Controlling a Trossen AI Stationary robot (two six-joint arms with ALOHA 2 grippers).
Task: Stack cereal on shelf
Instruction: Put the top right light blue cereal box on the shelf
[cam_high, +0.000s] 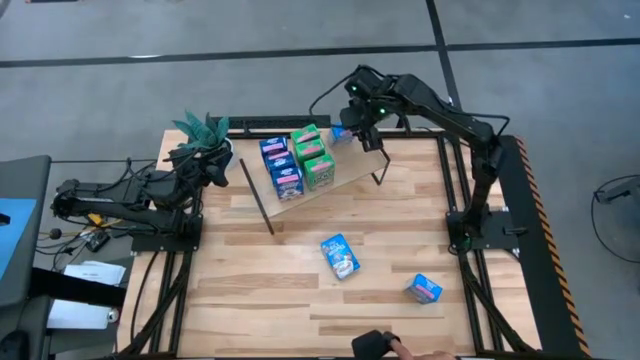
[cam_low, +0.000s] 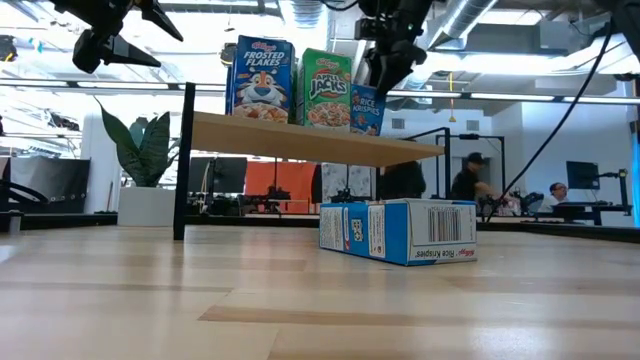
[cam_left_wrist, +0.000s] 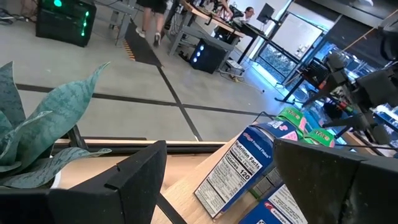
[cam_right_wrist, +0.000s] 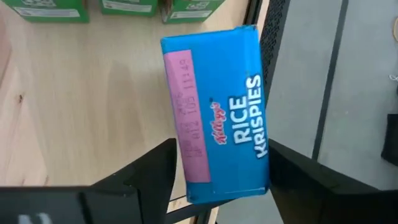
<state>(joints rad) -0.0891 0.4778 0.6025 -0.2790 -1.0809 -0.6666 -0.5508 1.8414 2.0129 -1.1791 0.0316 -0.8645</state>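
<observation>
A light wooden bench (cam_high: 300, 300) is seen from above, on a grey floor crossed by dark lines; an open workspace with desks and people shows behind it in the low view.

The Rice Krispies box (cam_right_wrist: 214, 115), a small blue carton with a pink panel, is seen standing on the shelf (cam_high: 345, 180) at its far right end, in the upper middle of the high view. It is bracketed by the fingers of the right claw (cam_high: 352, 130), which stand slightly parted on either side of it; whether the box is gripped or already let go cannot be told. Just to its left, green boxes (cam_high: 315, 160) and blue boxes (cam_high: 280, 165) are stood upright in rows. Two more blue boxes (cam_high: 340, 255) lie flat on the bench, lower right of centre, well apart from the shelf.

The cartons are judged light, stiff yet easily dented, with smooth printed faces that may slip. They are best taken across the two narrow sides, near mid-height, with gentle pressure; on the tilted board a tall box could topple if nudged.

The left claw (cam_high: 205, 165) is held open at the left of the high view, beside a green plant (cam_high: 205, 130), with nothing in it.
</observation>
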